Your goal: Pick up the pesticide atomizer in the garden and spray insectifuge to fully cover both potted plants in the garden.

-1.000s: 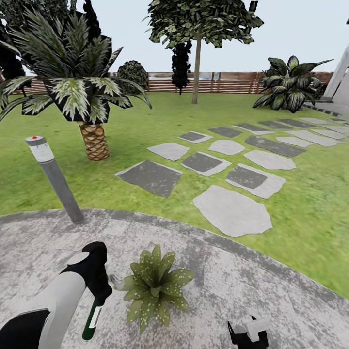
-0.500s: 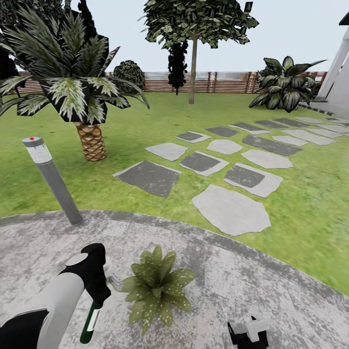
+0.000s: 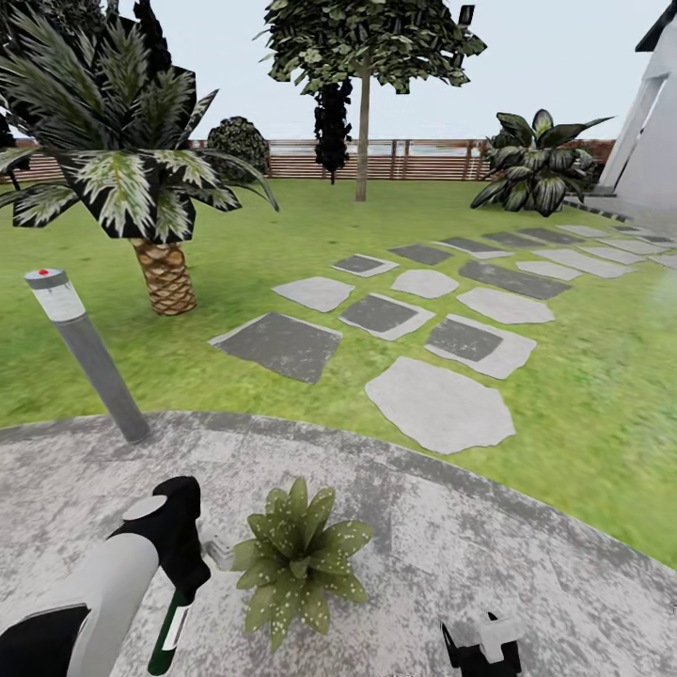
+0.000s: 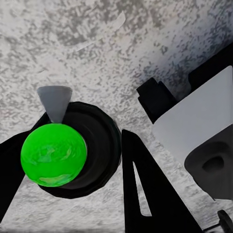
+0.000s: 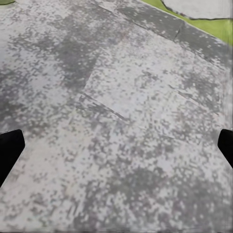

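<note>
Grey stone patio [image 3: 489,555] | left gripper [image 3: 183,578] clamped on pesticide atomizer [image 3: 167,632], just beside potted plant [image 3: 296,555] | right gripper [image 3: 481,644]: fingers spread apart

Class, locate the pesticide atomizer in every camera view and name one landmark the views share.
Head view: pesticide atomizer at lower left, hanging from the left end effector.
Left wrist view: green, seen end-on, left of centre.
Right wrist view: looks onto speckled paving.
Shared landmark: the grey stone patio.
</note>
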